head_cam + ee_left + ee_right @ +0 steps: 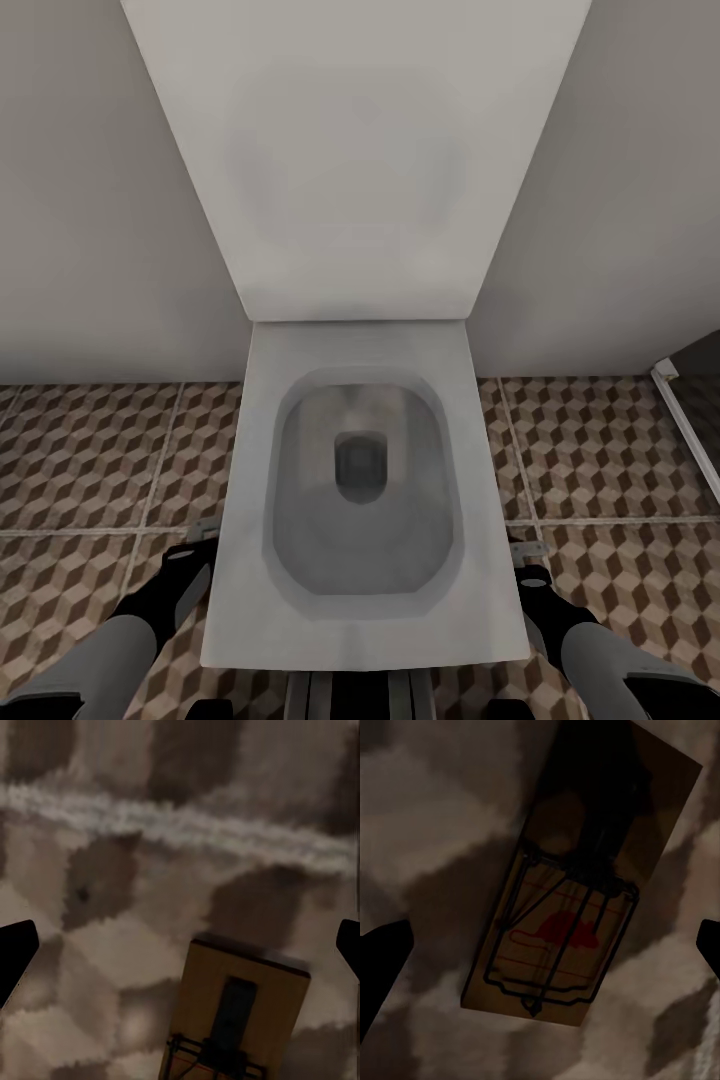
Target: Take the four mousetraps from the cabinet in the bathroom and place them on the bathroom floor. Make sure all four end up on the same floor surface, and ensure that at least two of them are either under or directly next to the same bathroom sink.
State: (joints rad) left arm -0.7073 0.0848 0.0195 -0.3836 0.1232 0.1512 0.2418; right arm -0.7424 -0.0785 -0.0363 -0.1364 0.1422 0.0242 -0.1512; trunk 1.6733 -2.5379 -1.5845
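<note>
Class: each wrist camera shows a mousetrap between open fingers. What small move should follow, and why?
Probably lift both arms clear. Each mousetrap looks to be lying flat on the bathroom floor between parted fingertips of the left gripper and right gripper, apparently already released.

Mousetrap (574, 881) flat on bathroom floor (427, 810)

The bathroom floor (610, 450), tiled in a brown, tan and cream cube pattern with pale grout lines, carries a white toilet (360, 480). One mousetrap (236, 1012) lies flat on the tiles between the left pincer's (180, 952) fingertips; another mousetrap (577, 877) lies flat under the right pincer (540, 960), red mark up.
</note>
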